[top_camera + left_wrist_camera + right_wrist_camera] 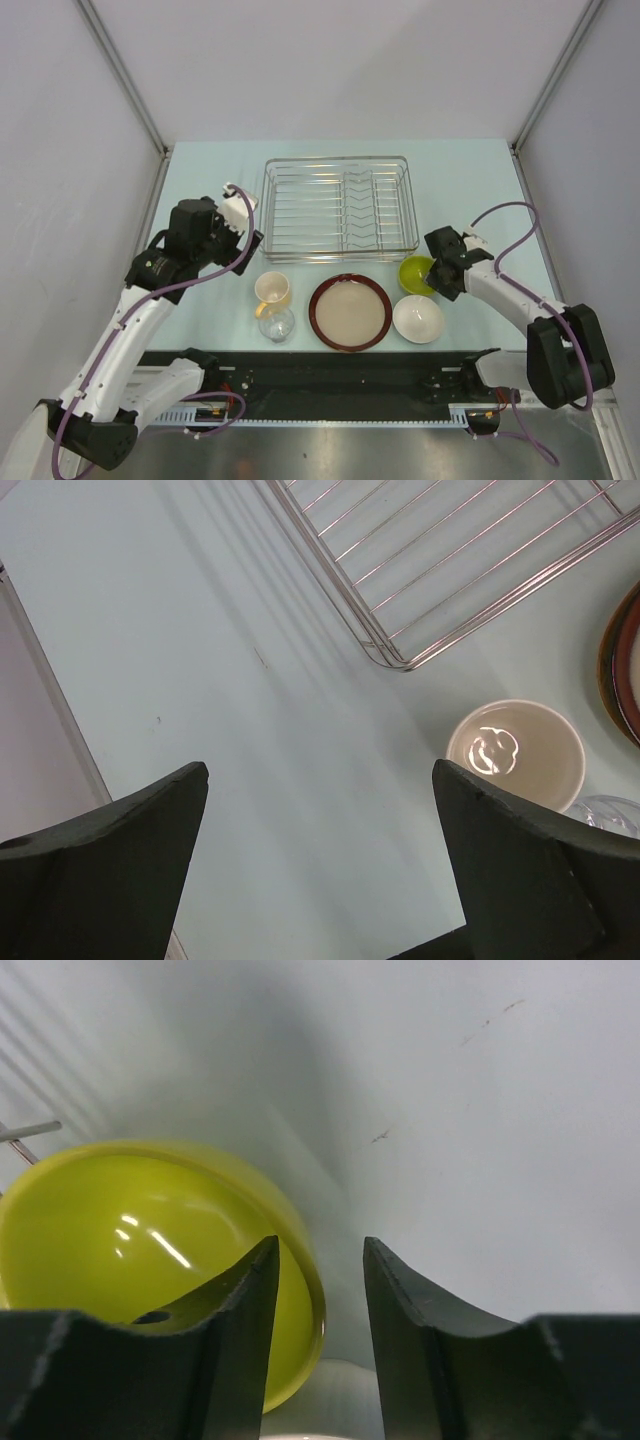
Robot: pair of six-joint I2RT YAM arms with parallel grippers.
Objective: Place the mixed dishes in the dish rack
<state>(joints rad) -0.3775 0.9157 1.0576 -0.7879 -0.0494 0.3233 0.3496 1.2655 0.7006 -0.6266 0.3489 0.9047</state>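
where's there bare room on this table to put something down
Bare: the pale blue table right of the silver wire dish rack, the strip behind it, and the rack's own floor. Crowded: the front row, cream-yellow mug, clear glass, red-brown round dish, white bowl, lime-green bowl, its rim between the right arm's jaws.

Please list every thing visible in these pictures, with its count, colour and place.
rack: 1, silver wire, far middle of table, nothing in it.
green bowl: 1, lime, by rack's near right corner.
white bowl: 1, white, just nearer than green bowl.
dish: 1, dark red-brown with a beige centre, near middle.
mug: 1, cream-yellow, left of dish.
glass: 1, clear, just nearer than mug.
table: 1, pale blue-green, under everything.
left arm: 1, white, left side.
right arm: 1, white, right side.
left pincer: 1, black, open, over bare table left of rack.
right pincer: 1, black, closing, straddling green bowl's rim.
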